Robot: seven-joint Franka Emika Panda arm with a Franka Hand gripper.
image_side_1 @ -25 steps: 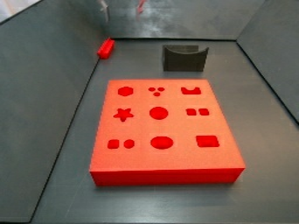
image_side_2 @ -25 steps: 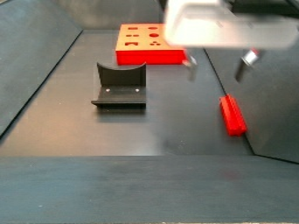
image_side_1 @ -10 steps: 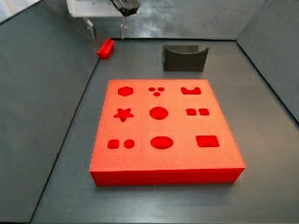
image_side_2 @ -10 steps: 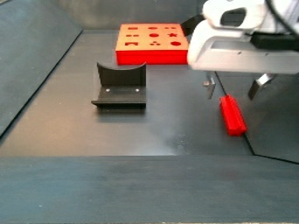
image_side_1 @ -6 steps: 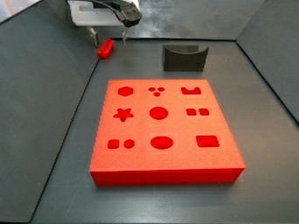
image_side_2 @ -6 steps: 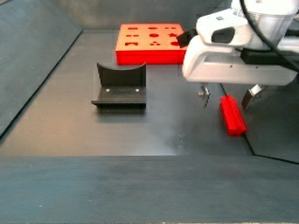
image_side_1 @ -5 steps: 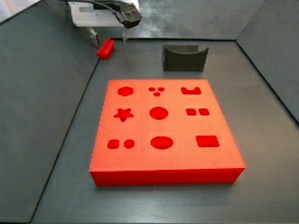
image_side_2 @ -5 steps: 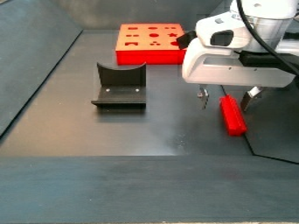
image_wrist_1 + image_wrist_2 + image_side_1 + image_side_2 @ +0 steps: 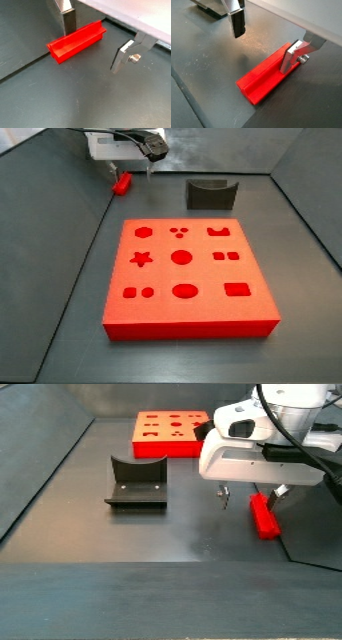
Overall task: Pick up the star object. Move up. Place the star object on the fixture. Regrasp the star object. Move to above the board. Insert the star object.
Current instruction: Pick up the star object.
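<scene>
first step, the pick: the claw (image 9: 268, 42) hangs released, nothing between its plates, the star object (image 9: 268, 75) lying just beside one finger (image 9: 293, 57); next, centre over it, descend, clench.

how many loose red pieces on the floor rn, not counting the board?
1. The red piece lies flat on the floor by the wall, under the open gripper, away from the board and fixture. Others may be hidden behind the arm.

Both wrist views look steeply down, close on the tabletop (image 9: 80, 100), while both side views look from opposite ends — seemingly — sharing the board (image 9: 187, 278).
</scene>
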